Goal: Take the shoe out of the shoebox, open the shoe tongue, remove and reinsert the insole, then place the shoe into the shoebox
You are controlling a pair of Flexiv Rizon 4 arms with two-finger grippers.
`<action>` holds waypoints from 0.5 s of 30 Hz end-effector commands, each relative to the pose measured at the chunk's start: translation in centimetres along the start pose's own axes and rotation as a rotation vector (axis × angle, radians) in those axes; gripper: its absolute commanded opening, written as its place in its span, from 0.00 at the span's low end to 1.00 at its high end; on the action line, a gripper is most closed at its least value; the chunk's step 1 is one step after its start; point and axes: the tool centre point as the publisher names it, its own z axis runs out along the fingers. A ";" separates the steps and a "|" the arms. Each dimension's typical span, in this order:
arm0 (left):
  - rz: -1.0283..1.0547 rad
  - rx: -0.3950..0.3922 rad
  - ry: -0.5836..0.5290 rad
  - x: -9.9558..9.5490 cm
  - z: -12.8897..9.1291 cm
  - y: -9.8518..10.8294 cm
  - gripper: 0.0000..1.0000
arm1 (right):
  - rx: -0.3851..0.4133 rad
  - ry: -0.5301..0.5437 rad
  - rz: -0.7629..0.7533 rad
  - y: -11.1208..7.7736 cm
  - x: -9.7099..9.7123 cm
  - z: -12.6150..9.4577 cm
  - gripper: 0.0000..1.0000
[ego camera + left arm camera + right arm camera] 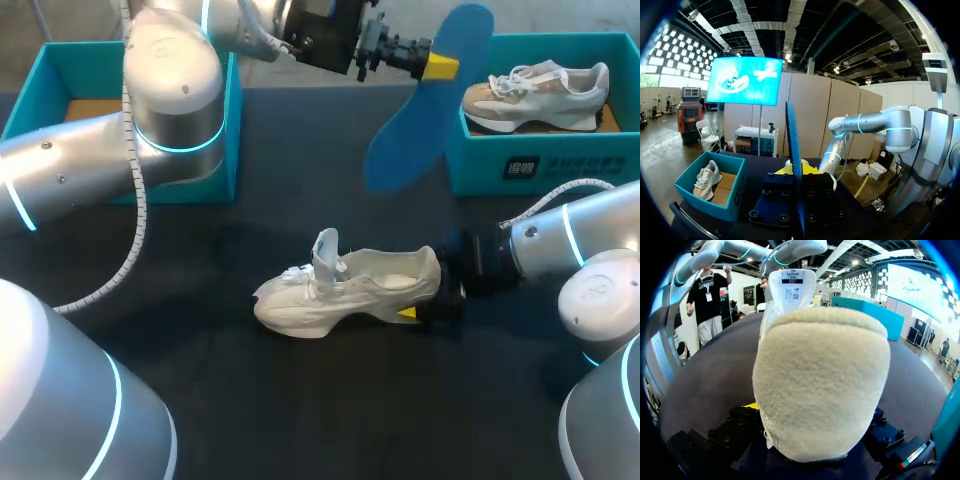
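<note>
Two grippers are clenched: the left gripper holds the blue insole aloft beside the teal shoebox with white print, the right gripper pinches the heel of the white shoe on the table, its printed tongue label upright.
</note>
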 end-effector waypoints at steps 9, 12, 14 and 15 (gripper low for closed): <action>-0.223 0.146 -0.091 1.4 0.0 -3.0 0.00 | 0.004 0.000 0.000 -0.1 0.0 0.2 0.00; -0.273 0.187 -0.086 1.4 0.0 -3.4 0.00 | 0.004 0.000 0.000 -0.1 0.0 0.2 0.00; -0.326 0.228 -0.055 1.3 0.1 -3.6 0.00 | 0.004 0.000 0.000 -0.1 0.0 0.2 0.00; -0.381 0.262 -0.011 1.3 0.3 -3.6 0.00 | 0.004 0.000 0.000 -0.1 0.0 0.2 0.00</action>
